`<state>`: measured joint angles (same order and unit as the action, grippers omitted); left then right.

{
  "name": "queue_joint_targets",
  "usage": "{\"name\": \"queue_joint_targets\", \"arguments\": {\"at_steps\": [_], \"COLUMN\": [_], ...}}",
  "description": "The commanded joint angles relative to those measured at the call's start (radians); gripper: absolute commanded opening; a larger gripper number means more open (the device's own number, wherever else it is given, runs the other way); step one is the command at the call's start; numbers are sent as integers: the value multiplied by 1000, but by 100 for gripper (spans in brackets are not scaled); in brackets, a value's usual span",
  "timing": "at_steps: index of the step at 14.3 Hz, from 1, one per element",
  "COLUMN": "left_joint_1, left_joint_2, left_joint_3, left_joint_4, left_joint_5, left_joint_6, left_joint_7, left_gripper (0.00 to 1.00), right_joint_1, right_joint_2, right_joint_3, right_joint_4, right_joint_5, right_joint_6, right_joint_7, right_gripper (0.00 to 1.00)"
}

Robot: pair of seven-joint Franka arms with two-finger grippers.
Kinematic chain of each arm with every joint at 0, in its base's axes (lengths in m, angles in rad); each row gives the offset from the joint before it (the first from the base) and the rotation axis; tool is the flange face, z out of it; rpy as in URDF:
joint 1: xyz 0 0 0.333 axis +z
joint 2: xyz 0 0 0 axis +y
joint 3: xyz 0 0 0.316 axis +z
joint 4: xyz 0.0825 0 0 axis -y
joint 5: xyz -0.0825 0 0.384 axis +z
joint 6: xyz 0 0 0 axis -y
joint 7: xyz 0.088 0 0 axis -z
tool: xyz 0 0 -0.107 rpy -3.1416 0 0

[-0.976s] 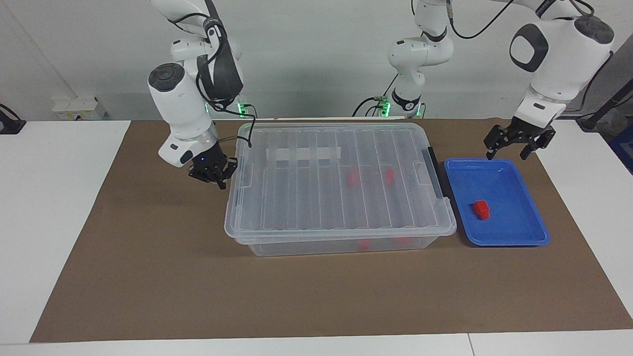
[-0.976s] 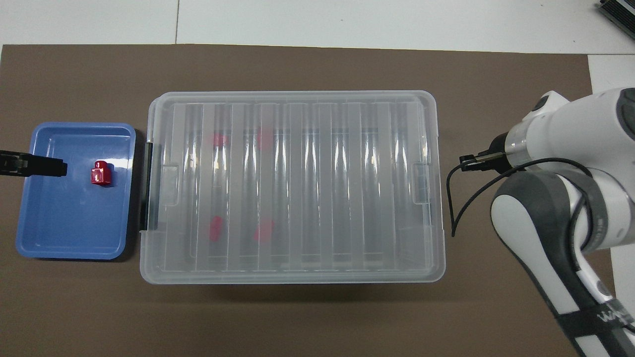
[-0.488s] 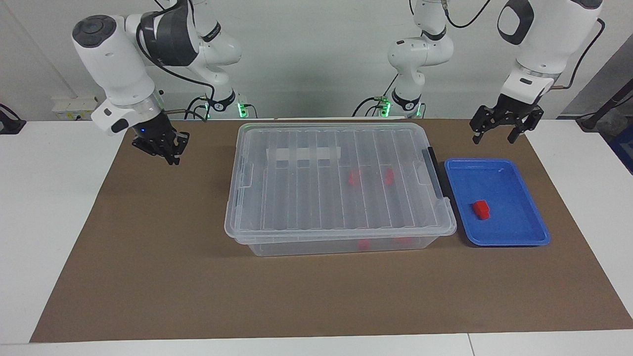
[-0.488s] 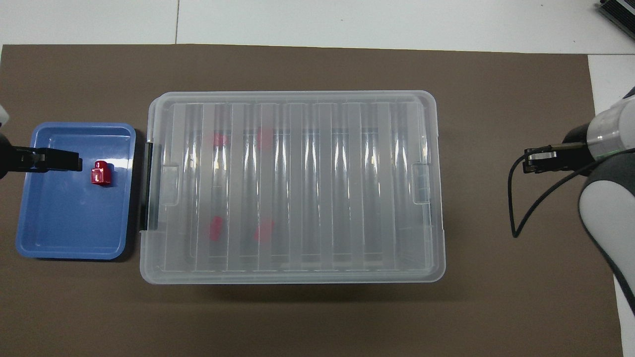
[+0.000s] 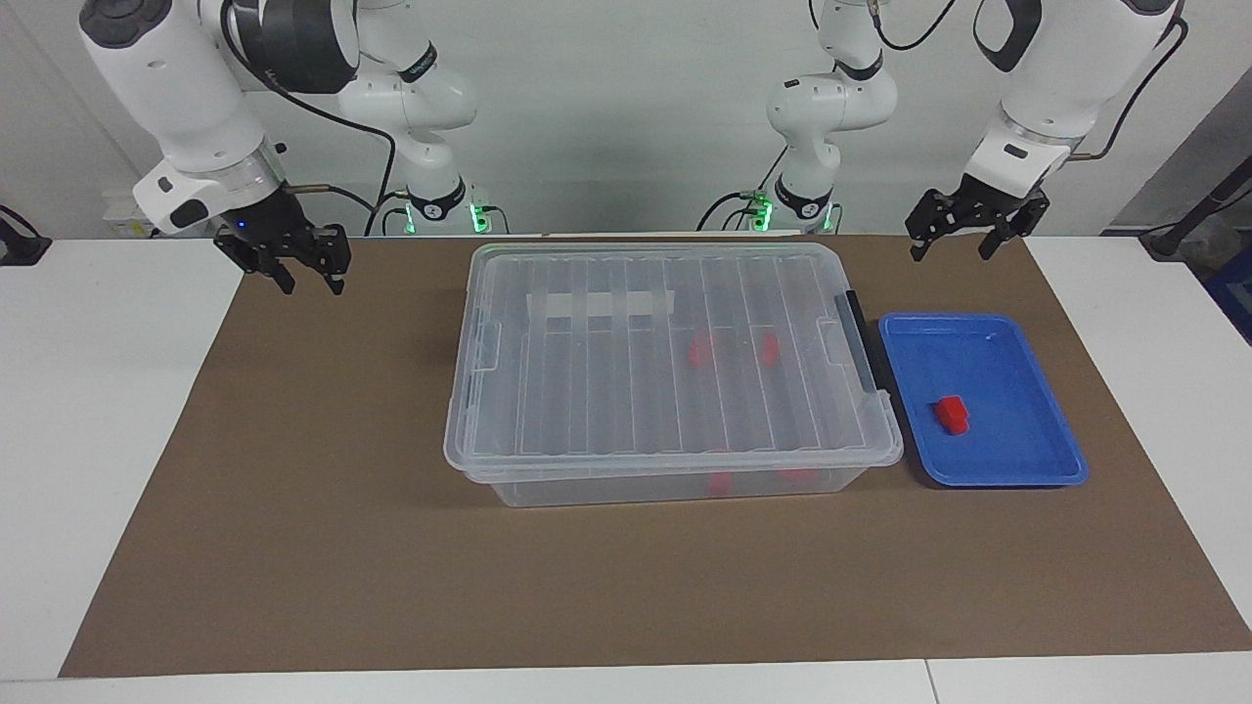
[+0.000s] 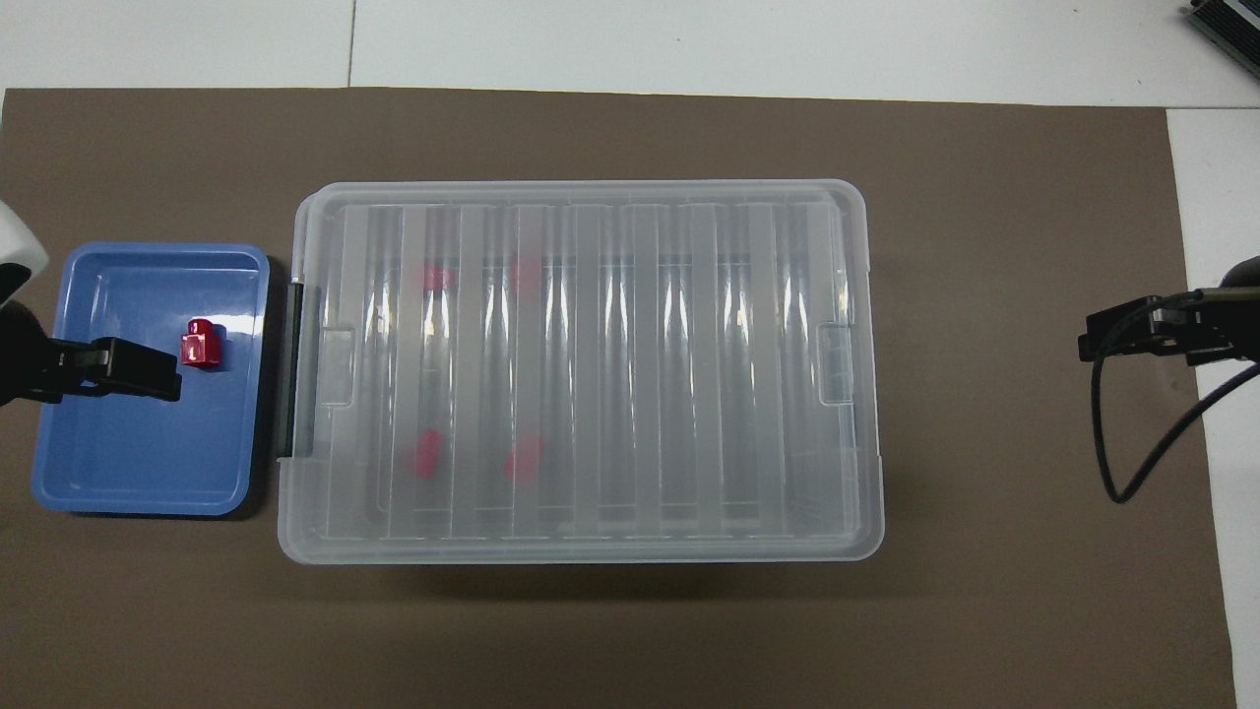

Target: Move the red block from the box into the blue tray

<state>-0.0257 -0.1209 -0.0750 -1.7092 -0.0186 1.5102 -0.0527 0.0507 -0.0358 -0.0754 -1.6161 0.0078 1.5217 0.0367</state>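
Note:
One red block point(image 5: 951, 414) lies in the blue tray point(image 5: 1017, 460), which stands beside the box toward the left arm's end. The box point(image 5: 606, 391) is a clear bin with its ribbed lid on. Four more red blocks point(image 5: 700, 349) show blurred through the lid. My left gripper point(image 5: 949, 250) is open and empty, raised over the tray. My right gripper point(image 5: 313, 282) is open and empty, raised over the mat's edge at the right arm's end. In the overhead view the block point(image 6: 200, 347) shows beside the left gripper point(image 6: 128, 366).
A brown mat point(image 5: 293, 548) covers the middle of the white table point(image 5: 88, 440). A black latch handle point(image 5: 861, 342) sits on the box end beside the tray. The right gripper's cable point(image 6: 1132, 433) hangs beside it.
Both arms have risen and drawn back. The right gripper moved from the box's end out to the mat's edge. The left gripper rose a little over the tray.

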Motion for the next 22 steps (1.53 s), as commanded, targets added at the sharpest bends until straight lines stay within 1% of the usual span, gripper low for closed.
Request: {"name": "queue_joint_targets", "arguments": {"at_steps": [1, 2, 4, 5, 9, 12, 16, 17, 19, 22], "left_joint_1": [-163, -163, -161, -161, -142, -142, -137, -119, -119, -120], "left_joint_2": [55, 56, 56, 49, 30, 15, 20, 20, 15, 15], "left_joint_3": [156, 153, 156, 152, 141, 141, 143, 141, 141, 141], "left_joint_4": [48, 40, 55, 56, 40, 11, 29, 30, 22, 25], "left_joint_5": [-7, -7, -7, -7, -7, -7, -7, -7, -7, -7], "left_joint_6": [-39, -24, -41, -41, -32, -21, -31, -39, -39, -38], "left_joint_7": [-29, -29, -30, -33, -30, -30, -24, -9, -1, -1], "left_gripper": [100, 100, 100, 100, 100, 100, 100, 100, 100, 100], "right_joint_1": [-14, -8, 1, 3, 24, 24, 24, 24, 24, 26], "right_joint_2": [5, 8, 11, 8, 5, 4, 1, 1, 1, -1], "right_joint_3": [5, -7, -17, -35, -32, -32, -32, -32, -26, -18], "right_joint_4": [45, 47, 50, 47, 48, 48, 42, 42, 41, 33], "right_joint_5": [-12, -8, -3, 6, 3, 3, 4, 4, 3, -11], "right_joint_6": [-48, -45, -54, -49, -63, -63, -54, -54, -49, 3], "right_joint_7": [20, 20, 22, 22, 52, 52, 61, 63, 60, 39], "right_gripper": [100, 100, 100, 100, 100, 100, 100, 100, 100, 100]}}
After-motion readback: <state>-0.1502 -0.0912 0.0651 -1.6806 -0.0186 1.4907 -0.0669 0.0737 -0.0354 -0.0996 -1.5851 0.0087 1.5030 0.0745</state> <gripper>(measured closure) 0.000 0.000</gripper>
